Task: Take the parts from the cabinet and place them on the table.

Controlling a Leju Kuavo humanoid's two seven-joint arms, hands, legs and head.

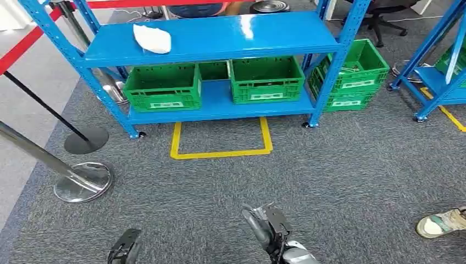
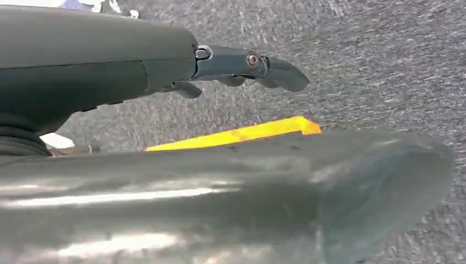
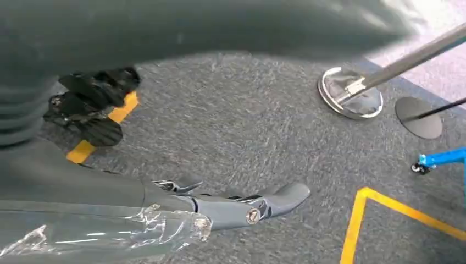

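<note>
- My right hand point(image 1: 273, 231) hangs low at the near edge of the head view, over grey carpet point(image 1: 308, 181); its fingers point(image 3: 275, 199) are stretched out loosely, a little apart, and they hold nothing and touch nothing.
- A bit of clear plastic wrap point(image 3: 110, 234) clings around my right wrist.
- My left hand point(image 1: 125, 247) is down at the near left, dark fingers just poking into the head view; from its wrist camera the fingers point(image 2: 258, 66) reach out nearly straight above the carpet, with nothing in them.
- The blue cabinet point(image 1: 214, 41) stands ahead on the far side, well apart from both hands.
- On its top shelf, towards the left, lies a white part point(image 1: 152, 38) that looks like a bag.
- On the lower shelf sit two green crates point(image 1: 162, 88) side by side, and I cannot tell what is in them.
- Yellow floor tape point(image 1: 220, 146) marks a box on the carpet just in front of the cabinet.
- Chrome barrier posts point(image 1: 82, 181) stand at the left.
- A person's shoe point(image 1: 442, 223) shows at the near right.
</note>
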